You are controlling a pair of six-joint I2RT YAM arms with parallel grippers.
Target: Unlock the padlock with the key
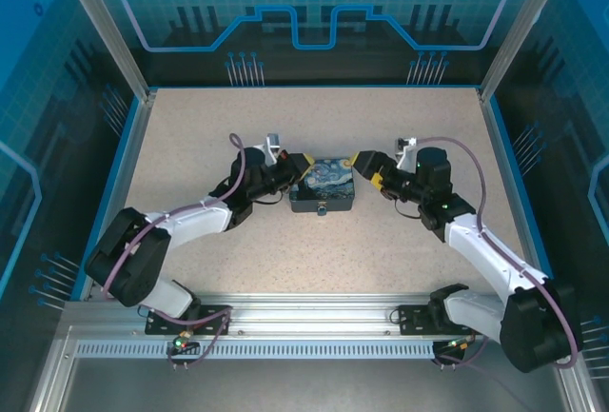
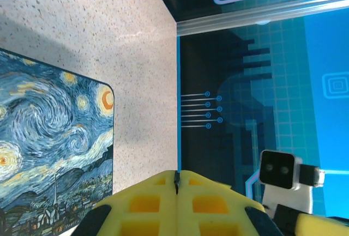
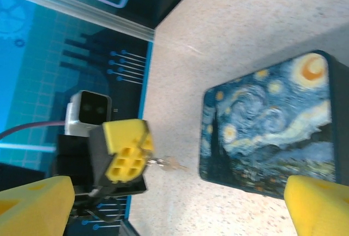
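Observation:
The night-sky printed box [image 1: 324,186] lies mid-table, with the small padlock [image 1: 322,209] sticking out of its near long side. My left gripper [image 1: 305,163] hovers at the box's far left corner, its yellow fingers [image 2: 147,198] shut on the key [image 2: 176,182], a thin dark sliver between the tips. In the right wrist view the key [image 3: 170,163] pokes out of the left gripper [image 3: 143,150] toward the box [image 3: 272,127]. My right gripper [image 1: 367,171] stands open off the box's right end, with nothing between its fingers [image 3: 34,206].
The speckled tabletop [image 1: 238,127] is bounded by blue walls with aluminium posts [image 1: 103,27]. The right arm's wrist camera [image 2: 279,169] shows across the box from the left wrist. Free table lies behind and in front of the box.

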